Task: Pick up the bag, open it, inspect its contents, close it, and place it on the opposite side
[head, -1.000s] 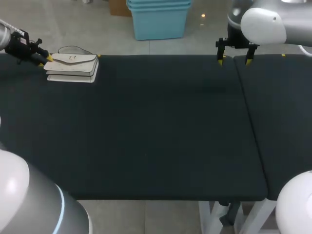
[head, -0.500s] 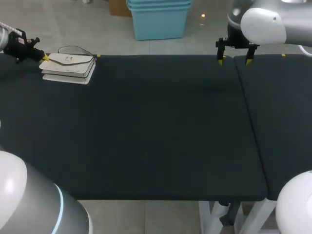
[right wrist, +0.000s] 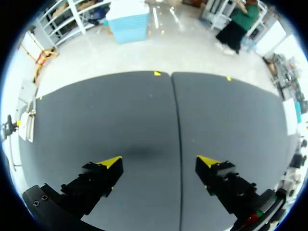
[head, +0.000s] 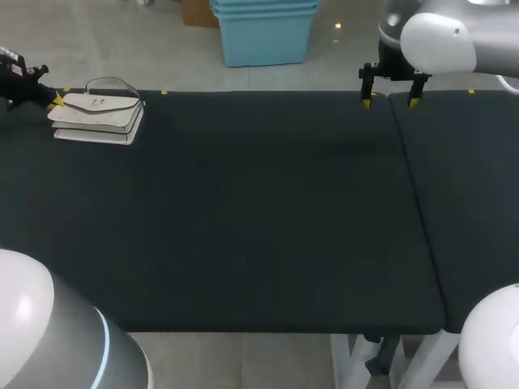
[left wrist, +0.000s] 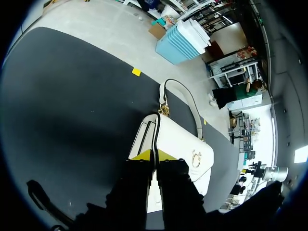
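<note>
A white handbag (head: 97, 113) with a thin strap (head: 109, 81) lies flat at the far left corner of the black table (head: 259, 211). My left gripper (head: 53, 100) is at the bag's left end, shut on its edge. In the left wrist view the yellow fingertips (left wrist: 154, 155) pinch the end of the bag (left wrist: 185, 149), whose strap (left wrist: 185, 96) loops out ahead and whose small metal clasp (left wrist: 196, 158) shows on the flap. My right gripper (head: 391, 99) hangs open over the far right part of the table, far from the bag. Its wrist view shows the open gripper (right wrist: 161, 166) above bare table, with the bag (right wrist: 28, 126) small and far off to the side.
A seam (head: 413, 203) runs front to back where two black tabletops meet on the right. Small yellow tape marks (head: 165, 92) sit along the far edge. The bag lies close to the table's left and far edges.
The left gripper closed on the bag's end and pulled leftward; the bag slid left along the far edge with it. The right arm stayed still.
</note>
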You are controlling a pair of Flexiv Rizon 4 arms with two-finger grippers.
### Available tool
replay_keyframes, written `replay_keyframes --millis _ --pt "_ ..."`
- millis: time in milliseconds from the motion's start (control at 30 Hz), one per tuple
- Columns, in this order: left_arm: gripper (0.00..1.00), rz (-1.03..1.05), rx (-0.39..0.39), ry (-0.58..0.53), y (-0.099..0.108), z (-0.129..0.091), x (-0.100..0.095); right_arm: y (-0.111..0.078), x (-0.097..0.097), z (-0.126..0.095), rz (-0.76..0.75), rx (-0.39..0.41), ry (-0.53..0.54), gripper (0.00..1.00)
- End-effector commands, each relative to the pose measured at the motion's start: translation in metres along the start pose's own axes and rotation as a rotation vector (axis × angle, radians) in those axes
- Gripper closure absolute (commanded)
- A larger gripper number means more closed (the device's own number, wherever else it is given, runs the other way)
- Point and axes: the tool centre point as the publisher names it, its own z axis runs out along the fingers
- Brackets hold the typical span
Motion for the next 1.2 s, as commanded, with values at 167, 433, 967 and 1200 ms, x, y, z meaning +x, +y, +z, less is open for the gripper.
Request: replay_keyframes --millis 167,433,967,1200 --pt "0.00 0.016 -0.230 -0.013 -0.001 -0.001 0.007 0.001 0.001 0.000 0.001 0.002 -0.004 0.00" --pt "0.00 0.063 -0.280 -0.103 0.021 -0.023 0.038 0.001 0.001 0.000 0.001 0.002 -0.004 0.00" --pt "0.00 0.041 -0.297 -0.220 0.061 -0.046 0.044 0.001 0.001 0.000 0.001 0.002 -0.004 0.00" --pt "0.00 0.080 -0.300 -0.265 0.081 -0.055 0.054 0.001 0.001 0.000 0.001 0.002 -0.004 0.00"
